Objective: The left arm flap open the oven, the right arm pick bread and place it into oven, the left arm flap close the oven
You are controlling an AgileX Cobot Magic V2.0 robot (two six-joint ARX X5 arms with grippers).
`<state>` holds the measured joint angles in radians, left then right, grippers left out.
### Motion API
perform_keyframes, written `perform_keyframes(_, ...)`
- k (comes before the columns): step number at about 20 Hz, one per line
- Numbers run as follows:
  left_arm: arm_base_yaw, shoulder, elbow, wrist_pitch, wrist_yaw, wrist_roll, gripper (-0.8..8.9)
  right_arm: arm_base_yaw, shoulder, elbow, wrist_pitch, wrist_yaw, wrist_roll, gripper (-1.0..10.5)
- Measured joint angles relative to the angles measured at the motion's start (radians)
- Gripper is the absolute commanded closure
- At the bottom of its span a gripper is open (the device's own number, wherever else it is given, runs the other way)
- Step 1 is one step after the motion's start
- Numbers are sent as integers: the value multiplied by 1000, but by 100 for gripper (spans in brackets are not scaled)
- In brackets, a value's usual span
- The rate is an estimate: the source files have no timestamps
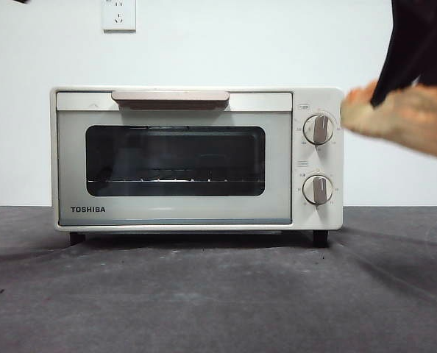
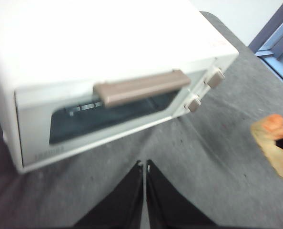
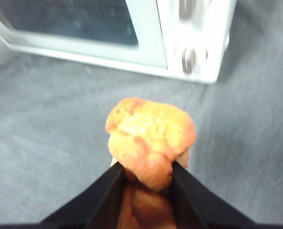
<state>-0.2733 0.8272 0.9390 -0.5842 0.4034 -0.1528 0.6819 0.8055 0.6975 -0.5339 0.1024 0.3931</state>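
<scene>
Golden-orange and lumpy, the bread (image 3: 151, 138) sits pinched between the two black jaws of the right gripper (image 3: 146, 174), held in the air off the grey cloth-covered table (image 1: 204, 294). In the front view it hangs blurred at the level of the upper knob (image 1: 319, 129), just off the knob-side end of the Toshiba toaster oven (image 1: 196, 158), so the loaf is beside the oven and not in front of its opening.

That opening is not available anyway: the dark glass door (image 1: 174, 162) stands shut and upright, its beige bar handle (image 1: 171, 97) against the top edge, wire rack (image 1: 160, 179) visible only through the glass. The left gripper (image 2: 145, 164) has its jaws pressed together (only a hairline seam shows between them) and hangs out ahead of the door, clear of the handle (image 2: 141, 88), touching nothing.

The risk from here lies in the order of moves. If the right arm carries the loaf toward the oven while the door is closed, the bread would probably butt against the glass or the knobs and could be knocked from a grip that seems to catch only its upper part. If the left gripper reaches the handle with jaws closed, it may slide off the bar. The bread hangs clear of the door's downward swing.
</scene>
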Motion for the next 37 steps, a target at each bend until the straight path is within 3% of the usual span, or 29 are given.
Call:
perform_keyframes(9,-143,359,160,193,-133,18,796,0,-40,69,-50,0,-29,820)
perform_keyframes(20,-206,528,164,348,-222,77,796,0,-48,69,-58,0,-42,820)
perform_keyframes(30,-220,576,177,341,-224,110,797,0,-48,69,-60,0,-48,820)
perform_keyframes(37,-301,565,201,193,-216,110,797,0,-48,69,-60,0,-50,820)
